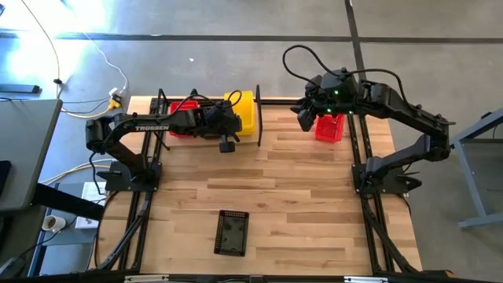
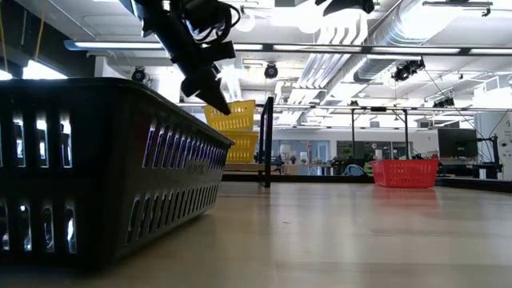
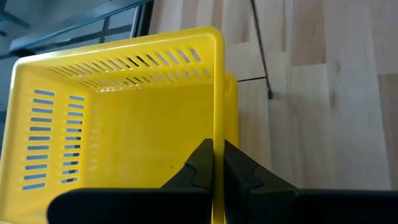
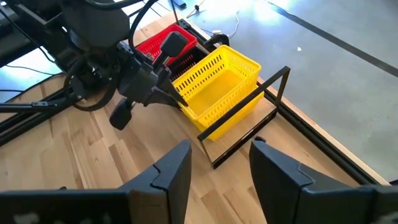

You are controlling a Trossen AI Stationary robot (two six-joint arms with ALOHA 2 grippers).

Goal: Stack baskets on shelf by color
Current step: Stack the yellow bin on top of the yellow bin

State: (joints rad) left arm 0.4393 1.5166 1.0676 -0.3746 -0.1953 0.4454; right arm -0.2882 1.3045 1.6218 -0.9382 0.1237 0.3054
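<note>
The left gripper [image 3: 214, 163] is closed on the side wall of a yellow plastic mesh basket [image 1: 242, 110], its two dark fingers [image 3: 198, 167] pinching the rim from both sides. This basket sits on top of another yellow basket [image 2: 242, 147] at the far edge of the wooden table [image 1: 299, 189], toward its far left corner, and the upper one is tilted in the low view. Just beside the yellow pair, closer to the left edge, is a red plastic mesh basket [image 1: 182, 124], partly hidden under the left arm.

The right gripper [image 4: 221, 165] hangs above the far right part of the table with its fingers partly open and holds nothing. Below it a second red mesh basket [image 1: 331, 127] stands near the far edge, close to the right side.

A black plastic mesh basket [image 1: 232, 233] lies alone near the front edge of the table, well apart from the others.

A thin black metal frame [image 4: 245, 115] stands upright just beside the yellow baskets, between them and the right red basket.
</note>
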